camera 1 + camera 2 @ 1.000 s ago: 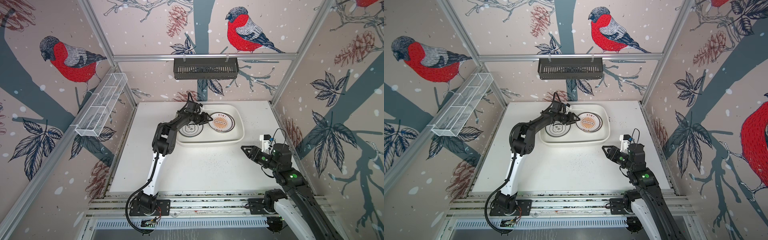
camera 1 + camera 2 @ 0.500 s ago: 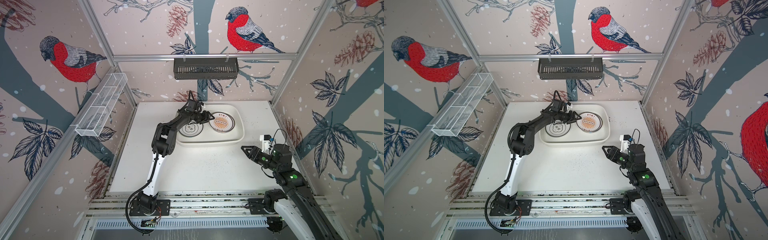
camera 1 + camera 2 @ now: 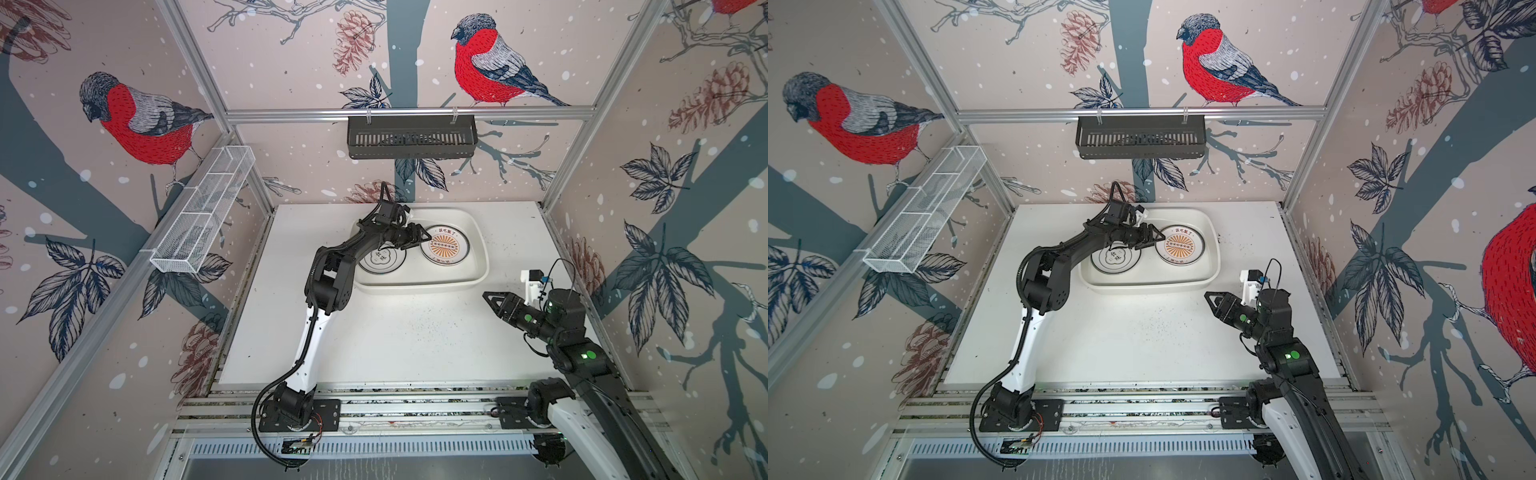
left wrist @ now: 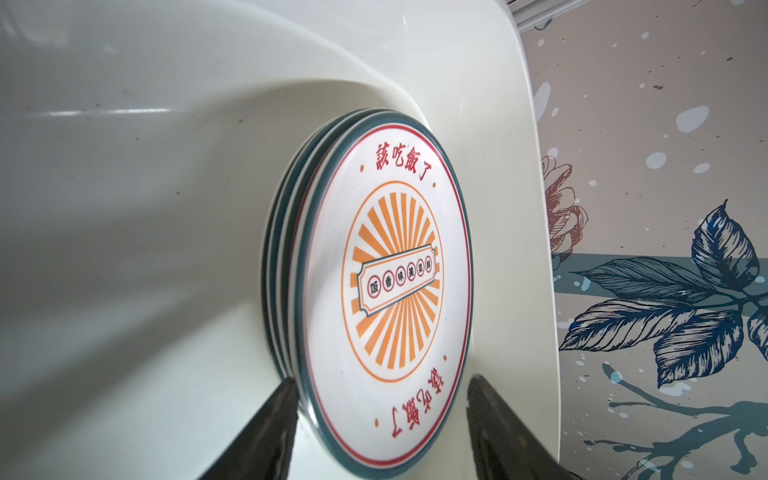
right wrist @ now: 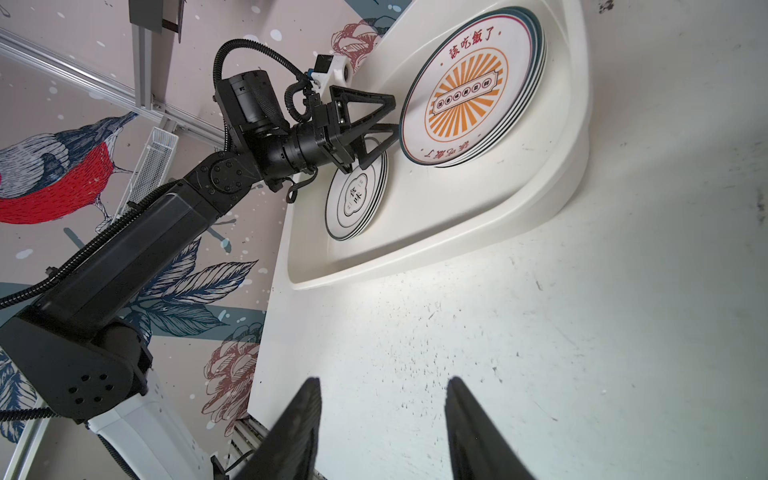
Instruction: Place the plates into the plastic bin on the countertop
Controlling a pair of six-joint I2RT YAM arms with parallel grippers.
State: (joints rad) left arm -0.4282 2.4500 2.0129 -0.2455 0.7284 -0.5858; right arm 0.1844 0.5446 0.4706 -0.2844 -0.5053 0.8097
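Note:
The plastic bin [image 3: 419, 288] [image 3: 1142, 288] stands at the back of the countertop [image 3: 395, 340] and holds two stacks of plates. One stack has an orange sunburst plate [image 3: 444, 250] [image 3: 1179, 249] [image 4: 390, 266] on top, and a black quatrefoil plate [image 3: 382, 262] [image 3: 1116, 261] [image 5: 353, 199] tops its neighbour. My left gripper [image 3: 419, 241] [image 4: 382, 378] is open inside the bin. Its jaws straddle the sunburst plate's near edge, with a gap on one side. My right gripper [image 3: 490, 297] [image 5: 383, 379] is open over bare countertop, with nothing between its fingers.
A black slatted basket [image 3: 411, 137] hangs on the back wall rail. A white wire-mesh basket [image 3: 203, 212] is fixed to the left wall. My left arm's elbow [image 3: 328, 286] rises beside the bin's left end. Aluminium rails [image 3: 415, 405] run along the front.
My left jaws have spread wider around the sunburst plate's edge, and the arm has hardly shifted. The right arm has not moved.

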